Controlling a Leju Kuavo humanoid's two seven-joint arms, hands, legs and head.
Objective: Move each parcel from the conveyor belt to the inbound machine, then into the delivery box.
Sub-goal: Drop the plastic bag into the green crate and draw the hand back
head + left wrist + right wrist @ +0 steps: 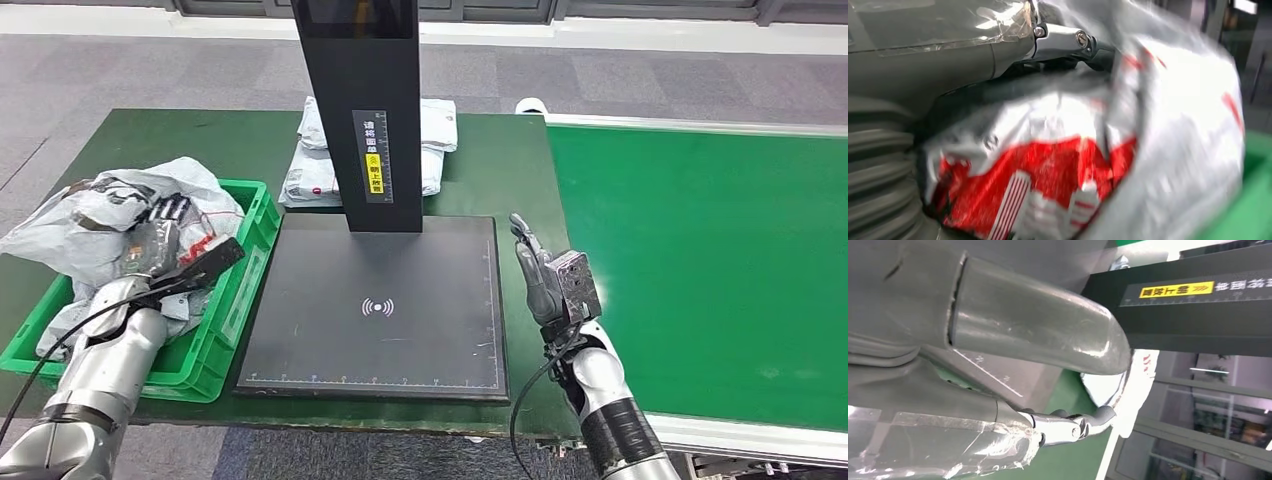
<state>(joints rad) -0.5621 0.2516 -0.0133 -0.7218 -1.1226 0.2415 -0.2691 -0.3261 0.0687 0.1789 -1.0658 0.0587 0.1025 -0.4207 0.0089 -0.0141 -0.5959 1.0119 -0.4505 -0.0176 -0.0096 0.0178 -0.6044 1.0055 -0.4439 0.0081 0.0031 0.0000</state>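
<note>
Your left hand sits over the green delivery box at the left end of the table, fingers lying on the crumpled grey parcel heaped on top. The left wrist view is blurred; it shows grey film with a red printed patch pressed close against the hand, but you cannot tell from it, or from the head view, whether the fingers are clasping the bag or merely resting on it after letting go. Judged from position, this is the deposit step: the parcel lies in the box, partly spilling over its left and far rims, so it sits loosely rather than settled.

The inbound machine's black scan plate lies bare between the box and the conveyor belt; its black post carries a yellow label. That fits a scan already finished.

Your right hand stands upright just beside the plate's right edge, near the belt's border, fingers extended and apart, holding nothing. It looks parked there to wait for the next pickup.

No parcel shows on the visible stretch of belt. Two white bags lie stacked behind the post, well apart from both hands.

Risk: the overhanging film may snag the left fingers on withdrawal and drag the bag out.
</note>
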